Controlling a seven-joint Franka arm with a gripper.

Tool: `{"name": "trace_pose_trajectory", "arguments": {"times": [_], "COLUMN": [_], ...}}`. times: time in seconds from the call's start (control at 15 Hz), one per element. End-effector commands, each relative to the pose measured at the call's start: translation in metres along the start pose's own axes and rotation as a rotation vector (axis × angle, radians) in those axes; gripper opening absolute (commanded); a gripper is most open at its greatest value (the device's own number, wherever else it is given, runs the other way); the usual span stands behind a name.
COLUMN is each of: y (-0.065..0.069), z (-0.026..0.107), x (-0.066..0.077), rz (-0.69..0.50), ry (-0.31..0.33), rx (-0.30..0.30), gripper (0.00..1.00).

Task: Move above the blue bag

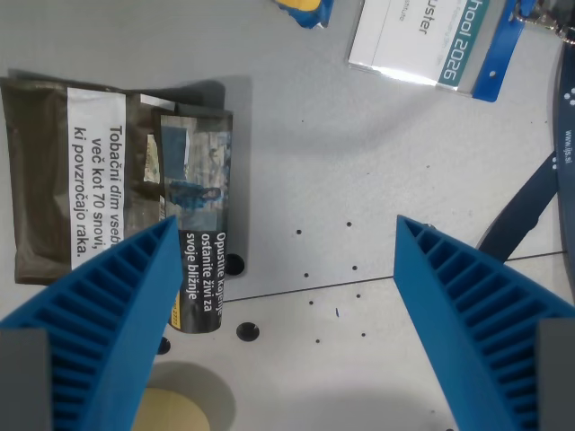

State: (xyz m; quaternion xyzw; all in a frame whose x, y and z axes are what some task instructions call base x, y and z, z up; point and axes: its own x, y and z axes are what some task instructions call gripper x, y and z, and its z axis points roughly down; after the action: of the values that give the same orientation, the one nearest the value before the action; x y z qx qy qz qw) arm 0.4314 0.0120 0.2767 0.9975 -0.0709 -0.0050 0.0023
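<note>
Only a corner of the blue bag [316, 14], blue with a yellow patch, shows at the top edge of the wrist view; most of it is cut off. My gripper [287, 222] is open, and its two blue ribbed fingers [108, 305] rise from the bottom corners with nothing between them. Mostly bare grey table lies under the gap. The bag sits far toward the top of the picture from the fingertips, slightly to the wrist view's right of the gap's centre.
A brown tobacco pouch [108, 189] with white warning labels lies at the left, partly behind the left finger. A white name badge [413, 40] with a blue lanyard [499, 45] sits at the top right. A pale round object [180, 411] shows at the bottom.
</note>
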Motion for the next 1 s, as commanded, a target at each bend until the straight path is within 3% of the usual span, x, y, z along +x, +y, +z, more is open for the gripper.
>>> {"name": "trace_pose_trajectory", "arguments": {"times": [0.07, 0.53, 1.0], "y": [0.0, -0.0005, -0.0049], "z": [-0.0024, -0.0013, 0.0069], "x": [0.0002, 0.0013, 0.0098], "rz": [0.0, -0.043, -0.206], "ry": [0.006, 0.008, 0.013], "rx": [0.001, 0.001, -0.003], "gripper": [1.0, 1.0, 1.0]}}
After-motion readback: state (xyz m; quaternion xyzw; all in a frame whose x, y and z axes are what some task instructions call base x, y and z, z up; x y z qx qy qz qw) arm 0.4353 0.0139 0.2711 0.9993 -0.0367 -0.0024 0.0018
